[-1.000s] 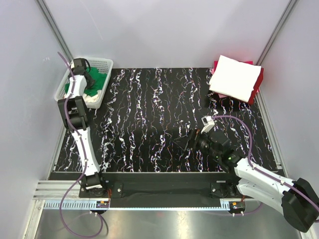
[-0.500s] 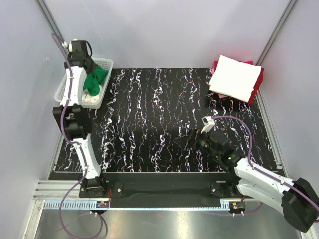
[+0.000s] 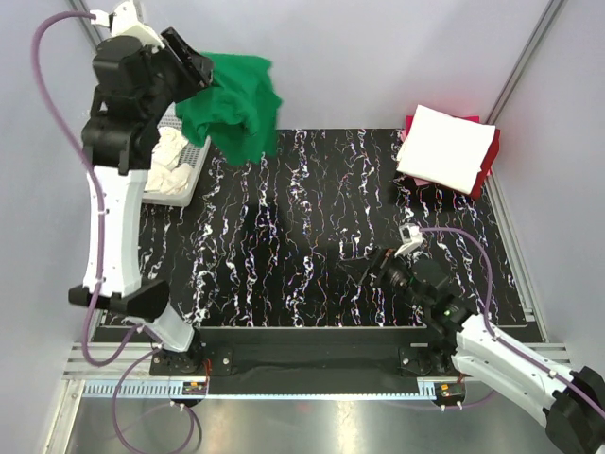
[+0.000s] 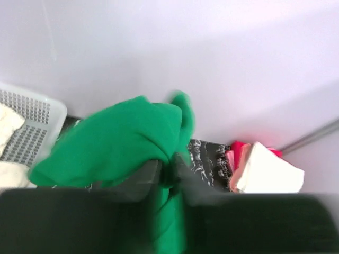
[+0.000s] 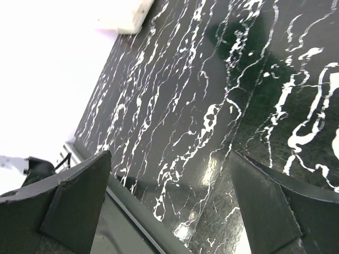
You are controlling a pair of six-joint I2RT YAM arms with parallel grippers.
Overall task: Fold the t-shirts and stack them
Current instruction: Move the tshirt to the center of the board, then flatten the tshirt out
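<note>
**A:** While the green shirt (image 3: 232, 104) is off the surface (image 3: 312, 218), where does it hang?

**B:** It hangs in the air over the far left corner, bunched and draping in front of the back wall (image 3: 359, 57). The basket (image 3: 194, 170) is just beside and below it.

**A:** What holds it?

**B:** The left end effector (image 3: 200, 68) holds it, lifted high on its arm. It grips a fold of the green cloth, and the rest spills out to the right and below. The left wrist view is blurred, but green cloth shows between the fingers (image 4: 145, 177).

**A:** What else is around?

**B:** Crumpled white fabric (image 3: 168, 156) lies in the basket under the raised arm. At the far right corner a folded white shirt (image 3: 444, 142) rests on a red shirt (image 3: 489, 168), whose edges show around it. That stack is well apart from the green shirt.

**A:** Does anything stand between them?

**B:** The right end effector (image 3: 373, 270) sits low over the near right part of the surface. Its jaws are spread wide, and only the dark marbled top shows between them. It is well apart from the green shirt and from the stack.
</note>
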